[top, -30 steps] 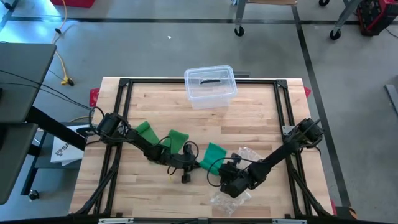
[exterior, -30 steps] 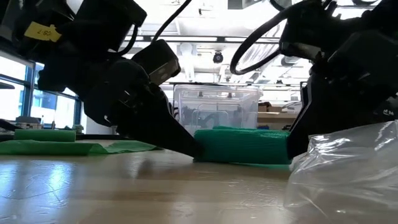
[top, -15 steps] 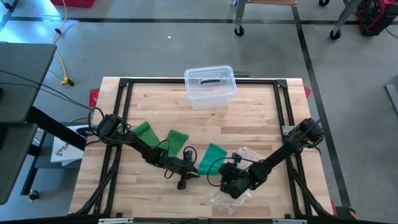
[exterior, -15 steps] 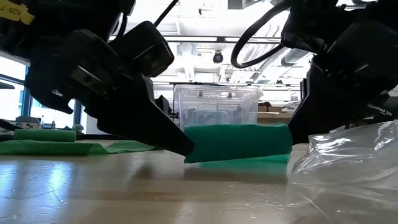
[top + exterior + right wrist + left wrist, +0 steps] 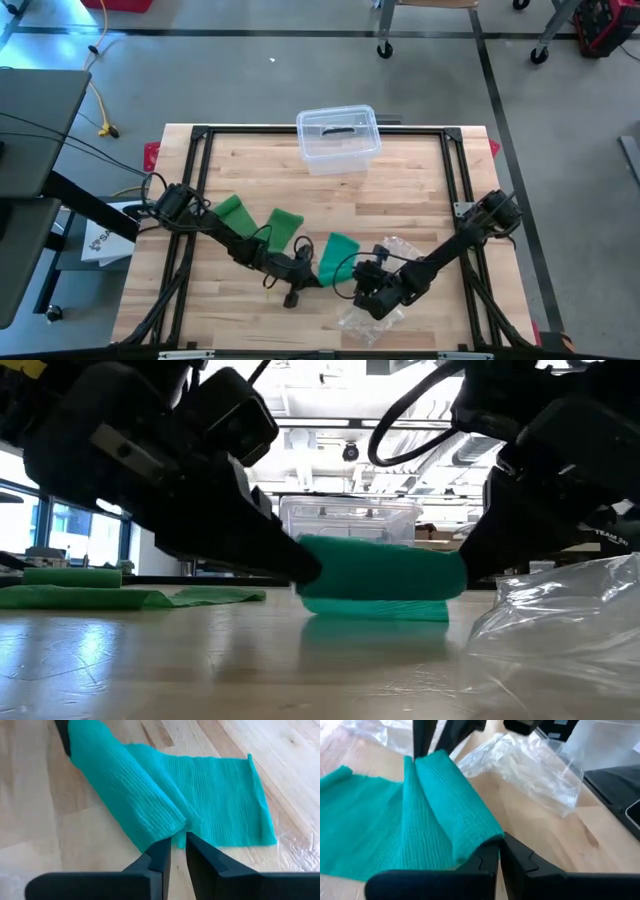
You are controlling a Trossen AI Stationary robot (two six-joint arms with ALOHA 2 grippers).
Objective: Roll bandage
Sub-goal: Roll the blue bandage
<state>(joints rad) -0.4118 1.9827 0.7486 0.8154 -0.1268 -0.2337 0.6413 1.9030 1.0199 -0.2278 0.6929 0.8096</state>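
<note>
A teal-green bandage [image 5: 335,252] lies near the table's front middle. Its near end is wound into a roll [image 5: 380,572] that hangs just above the wood, and its flat tail [image 5: 225,805] rests on the table. My left gripper [image 5: 308,278] is shut on the roll's left end. My right gripper [image 5: 352,283] is shut on its right end. The two grippers face each other across the roll. My left gripper pinches the roll's left end [image 5: 480,837] between its two fingertips [image 5: 485,860], coming from the table's left and slanting slightly down, along the roll's axis. That end is lifted off the wood. My right gripper pinches the roll's right end [image 5: 162,827] between its two fingers [image 5: 157,851], slanting down from the table's right, along the roll's axis. The roll hangs level between both grippers, and its tail trails slack onto the table.
A crumpled clear plastic bag [image 5: 372,318] lies right beside my right gripper, near the front edge. More green bandage [image 5: 240,210] [image 5: 283,222] lies spread at the left. A clear lidded box [image 5: 338,138] stands at the far middle.
The roll lay on the table a second ago. It has since been raised clear of the wood. My left gripper has tipped upward with it. My right gripper has kept its place.
</note>
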